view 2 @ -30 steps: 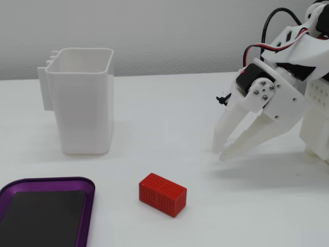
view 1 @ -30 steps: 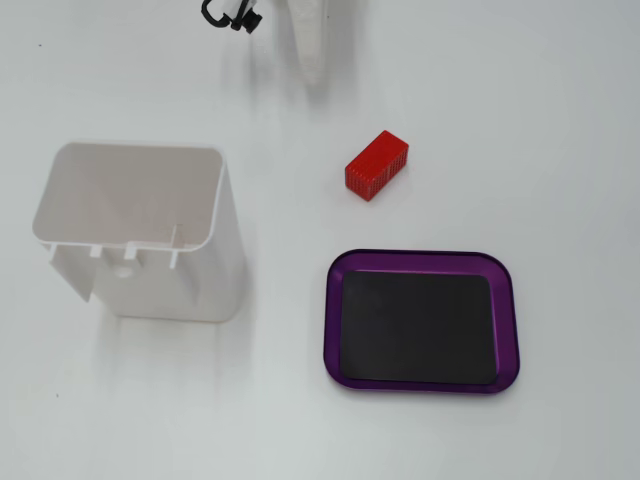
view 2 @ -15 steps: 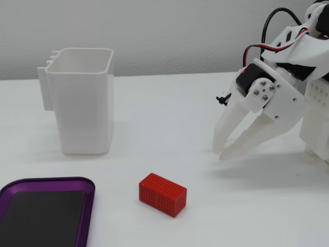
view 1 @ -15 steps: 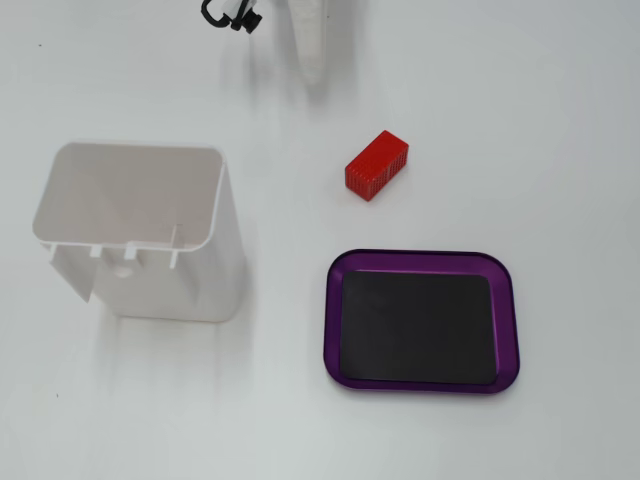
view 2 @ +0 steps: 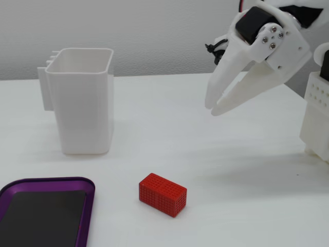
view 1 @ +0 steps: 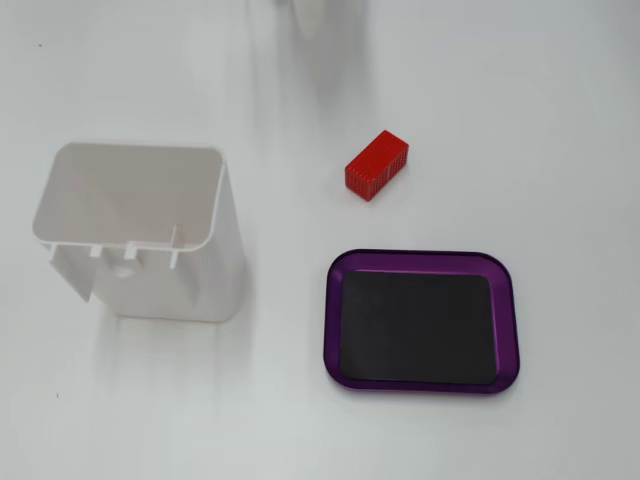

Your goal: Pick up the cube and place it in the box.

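Observation:
The red cube (view 1: pixel 378 165) lies on the white table, just beyond the purple-rimmed box (view 1: pixel 508 310) in a fixed view. In the other fixed view the cube (view 2: pixel 162 194) lies at the front centre, with the box (view 2: pixel 88 206) at the bottom left; its black floor holds nothing. My white gripper (view 2: pixel 212 109) hangs in the air at the upper right, well above and behind the cube. Its fingers point down to the left, the tips meet, and it holds nothing. The gripper's fingertips just show at the top edge of the view from above.
A tall white plastic container (view 2: pixel 82 103) stands upright at the left, behind the box; it also shows in the view from above (view 1: pixel 140 240). A white part of the arm's base (view 2: pixel 318 118) stands at the right edge.

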`<move>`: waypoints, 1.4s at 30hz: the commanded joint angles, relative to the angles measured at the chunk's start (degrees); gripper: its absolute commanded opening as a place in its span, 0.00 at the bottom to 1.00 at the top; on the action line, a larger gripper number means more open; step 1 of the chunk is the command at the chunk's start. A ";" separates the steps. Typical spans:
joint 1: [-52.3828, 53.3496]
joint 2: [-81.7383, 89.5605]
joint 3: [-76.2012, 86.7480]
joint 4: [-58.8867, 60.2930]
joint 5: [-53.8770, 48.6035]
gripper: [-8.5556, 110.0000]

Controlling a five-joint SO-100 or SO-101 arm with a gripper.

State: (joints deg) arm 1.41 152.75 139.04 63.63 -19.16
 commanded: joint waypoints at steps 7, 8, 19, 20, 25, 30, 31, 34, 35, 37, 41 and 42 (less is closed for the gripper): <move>-5.27 -49.39 -40.69 13.01 -8.44 0.17; -5.27 -52.38 -43.07 13.18 -9.14 0.18; -8.00 -63.63 -48.60 12.13 -16.08 0.20; -8.17 -63.28 -48.43 10.63 -15.91 0.21; -8.79 -63.54 -48.34 7.82 -15.73 0.27; -8.88 -63.81 -46.76 5.54 -15.73 0.27; -8.96 -63.81 -45.70 4.48 -15.82 0.27; -9.05 -63.81 -42.19 0.44 -15.82 0.27; -8.96 -63.81 -41.13 -0.79 -15.82 0.27; -8.96 -63.81 -39.38 -2.64 -15.73 0.27; -8.96 -63.81 -37.18 -5.45 -15.73 0.27; -8.88 -63.90 -36.83 -5.89 -15.82 0.27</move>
State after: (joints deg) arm -7.56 88.68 101.95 59.59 -34.80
